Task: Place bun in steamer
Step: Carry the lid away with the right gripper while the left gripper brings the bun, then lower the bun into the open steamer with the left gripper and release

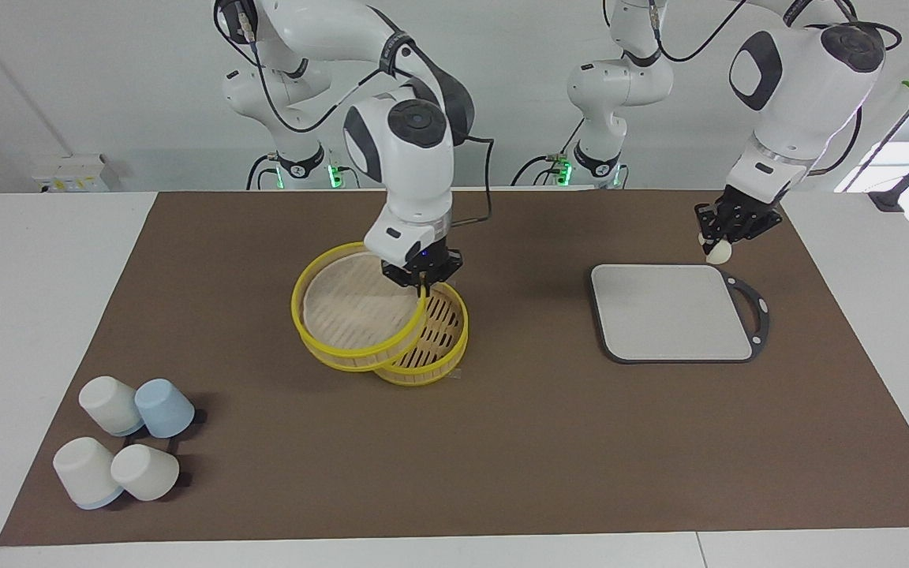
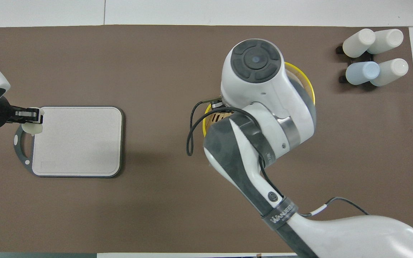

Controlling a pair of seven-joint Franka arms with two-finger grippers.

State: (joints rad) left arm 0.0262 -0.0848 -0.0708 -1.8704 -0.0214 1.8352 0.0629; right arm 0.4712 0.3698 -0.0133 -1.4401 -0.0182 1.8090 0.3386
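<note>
My left gripper (image 1: pixel 721 237) is shut on the small cream-white bun (image 1: pixel 719 252) and holds it in the air over the grey board's handle corner; both show in the overhead view too, gripper (image 2: pixel 31 115) and bun (image 2: pixel 34 127). My right gripper (image 1: pixel 420 282) is shut on the rim of the steamer lid (image 1: pixel 344 306). It holds the lid tilted and shifted toward the right arm's end, half off the steamer basket (image 1: pixel 443 322), whose slatted bottom shows. In the overhead view the right arm hides most of the lid (image 2: pixel 309 89) and basket (image 2: pixel 216 118).
The grey square board (image 1: pixel 671 312) with its dark ring handle lies bare toward the left arm's end, also in the overhead view (image 2: pixel 77 141). Several white and blue cups (image 1: pixel 127 442) lie at the right arm's end, farther from the robots.
</note>
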